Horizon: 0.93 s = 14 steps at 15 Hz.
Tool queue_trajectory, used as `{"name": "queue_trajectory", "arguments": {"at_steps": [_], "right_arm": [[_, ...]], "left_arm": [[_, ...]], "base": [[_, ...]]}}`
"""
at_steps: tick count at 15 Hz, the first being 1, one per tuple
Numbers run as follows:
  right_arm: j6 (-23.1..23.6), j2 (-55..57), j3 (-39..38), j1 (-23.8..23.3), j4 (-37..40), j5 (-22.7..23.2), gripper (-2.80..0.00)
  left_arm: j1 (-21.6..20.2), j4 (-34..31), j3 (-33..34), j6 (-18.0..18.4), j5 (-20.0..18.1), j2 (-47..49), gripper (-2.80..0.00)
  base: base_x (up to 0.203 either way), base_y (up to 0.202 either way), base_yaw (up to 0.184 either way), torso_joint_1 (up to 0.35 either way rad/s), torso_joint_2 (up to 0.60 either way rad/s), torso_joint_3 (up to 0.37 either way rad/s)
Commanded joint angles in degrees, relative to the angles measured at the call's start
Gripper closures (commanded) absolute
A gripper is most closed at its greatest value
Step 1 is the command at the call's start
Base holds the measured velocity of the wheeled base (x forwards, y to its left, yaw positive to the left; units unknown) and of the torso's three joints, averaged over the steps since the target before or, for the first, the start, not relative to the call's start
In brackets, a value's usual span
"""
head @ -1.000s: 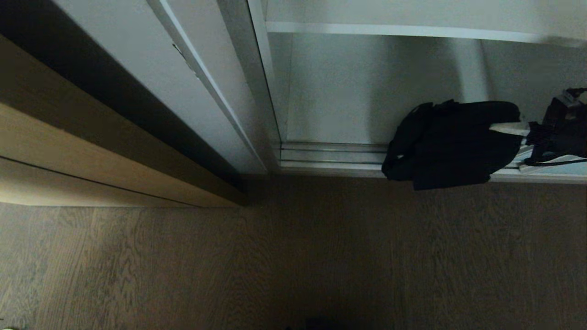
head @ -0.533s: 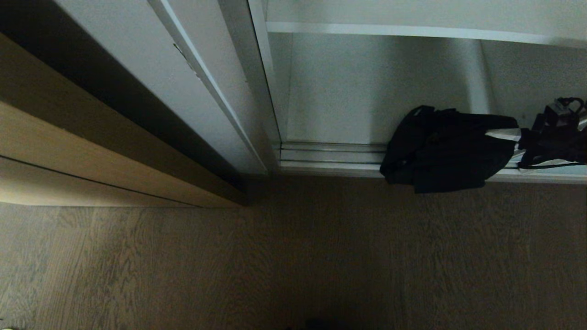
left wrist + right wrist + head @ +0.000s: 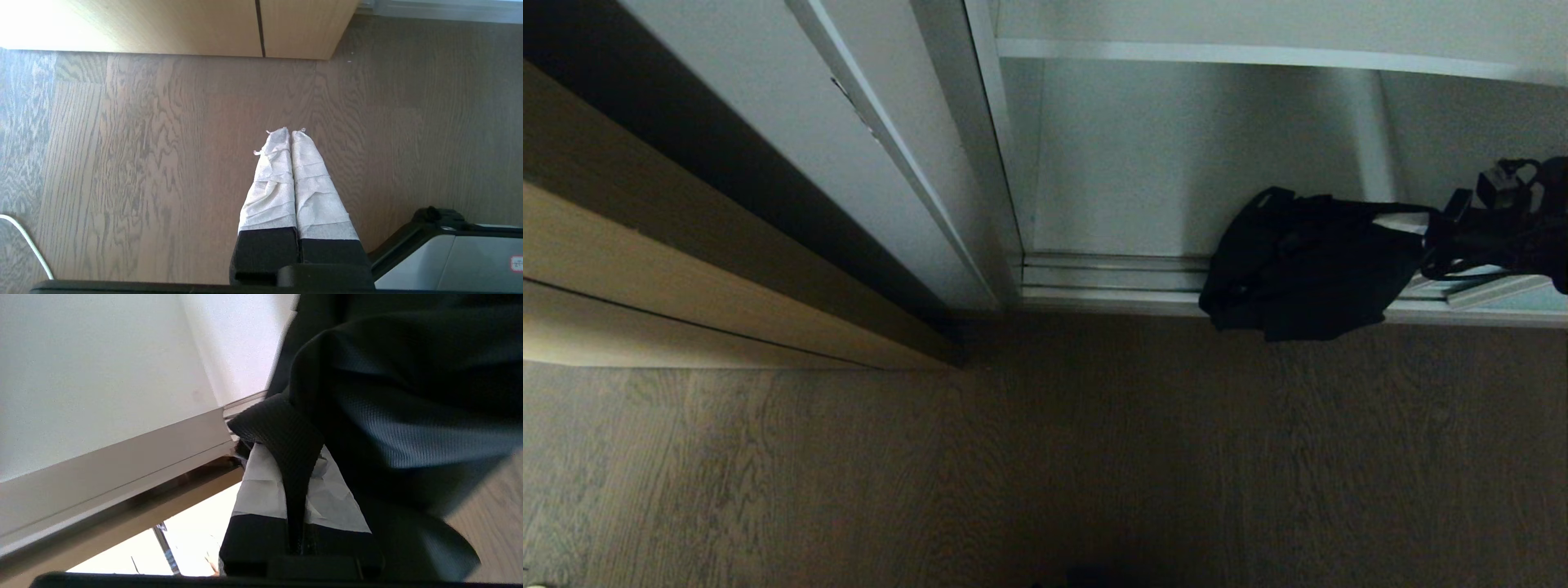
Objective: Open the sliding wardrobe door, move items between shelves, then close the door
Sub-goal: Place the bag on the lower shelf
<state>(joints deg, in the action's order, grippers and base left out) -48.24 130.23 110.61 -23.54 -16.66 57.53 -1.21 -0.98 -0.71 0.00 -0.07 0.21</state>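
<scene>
The black fabric bag (image 3: 1307, 265) slumps over the front edge and floor track (image 3: 1111, 273) of the open wardrobe, partly hanging above the wood floor. My right gripper (image 3: 1411, 222) reaches in from the right and is shut on the bag's woven handle (image 3: 294, 449). The strap runs between the white-taped fingers (image 3: 261, 486), and the bag's body (image 3: 408, 396) fills the space beyond them. A white shelf (image 3: 1217, 53) crosses above. A strip of the sliding wardrobe door (image 3: 1547, 300) shows pale turquoise at the right edge. My left gripper (image 3: 291, 131) hangs shut over the floor, parked.
A tan wood-grain cabinet (image 3: 686, 269) stands at the left, with a white panel (image 3: 768, 122) beside the wardrobe opening. Wood floor (image 3: 1045, 457) spreads in front. Part of my base (image 3: 449, 253) and a white cable (image 3: 24, 241) lie near the left gripper.
My right gripper has shifted a little to the left and down with the handle in it. The bag's top has sagged lower and the bag rests more on the wardrobe's front edge.
</scene>
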Motion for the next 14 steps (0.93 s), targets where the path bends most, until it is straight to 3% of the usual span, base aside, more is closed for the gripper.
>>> {"name": "queue_trajectory", "arguments": {"at_steps": [1, 6, 9, 12, 14], "right_arm": [[-0.2, -2.0, 0.6, 0.9, -1.4, 0.6, 0.00], [-1.7, -9.0, -0.2, 0.5, -4.7, 1.1, 0.00], [-10.5, -9.3, -3.7, -0.5, -17.2, 2.3, 0.00], [-16.4, -6.0, -11.6, -0.9, -31.3, 3.5, 0.00], [-19.6, -1.4, -12.7, -1.2, -37.0, 4.6, 0.00]], "left_arm": [[0.0, 0.0, 0.0, 0.0, 0.0, 0.0, 0.00], [0.0, 0.0, 0.0, 0.0, 0.0, 0.0, 0.00], [0.0, 0.0, 0.0, 0.0, 0.0, 0.0, 0.00], [0.0, 0.0, 0.0, 0.0, 0.0, 0.0, 0.00], [0.0, 0.0, 0.0, 0.0, 0.0, 0.0, 0.00]], "base": [[0.000, 0.000, 0.000, 0.000, 0.00, 0.000], [0.000, 0.000, 0.000, 0.000, 0.00, 0.000], [0.000, 0.000, 0.000, 0.000, 0.00, 0.000], [0.000, 0.000, 0.000, 0.000, 0.00, 0.000], [0.000, 0.000, 0.000, 0.000, 0.00, 0.000]]}}
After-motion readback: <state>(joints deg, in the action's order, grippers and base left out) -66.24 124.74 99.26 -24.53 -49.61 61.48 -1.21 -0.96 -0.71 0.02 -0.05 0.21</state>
